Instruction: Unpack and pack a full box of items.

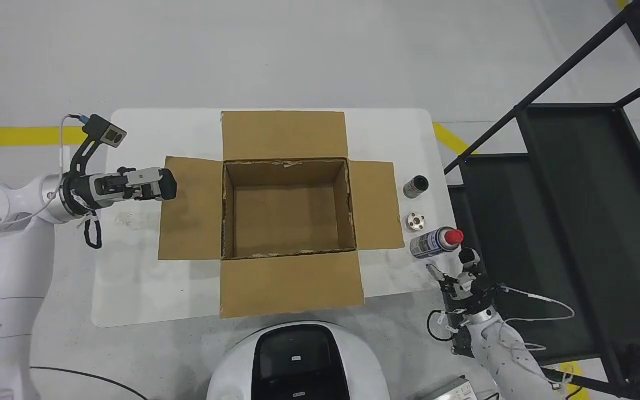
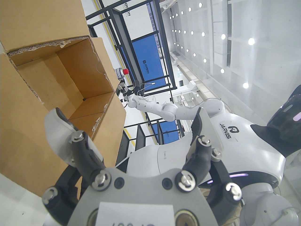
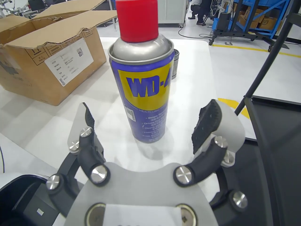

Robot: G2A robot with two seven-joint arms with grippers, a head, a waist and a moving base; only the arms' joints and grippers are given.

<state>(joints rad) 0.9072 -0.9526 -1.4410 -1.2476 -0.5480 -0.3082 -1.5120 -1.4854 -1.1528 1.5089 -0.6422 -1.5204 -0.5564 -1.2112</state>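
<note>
Overhead, box [image 1: 288,215] flaps spread, close-up, can [image 3: 141,83] upright

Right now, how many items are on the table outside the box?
3, all beside the box on the robot's right: a dark cylinder farthest out, a small metal part midway, the spray can nearest.

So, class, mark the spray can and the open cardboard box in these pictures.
spray can [image 3: 141,88]: right wrist view, on its blue and yellow body.
cardboard box [image 1: 288,215]: top view, on its bare inner floor.
</note>
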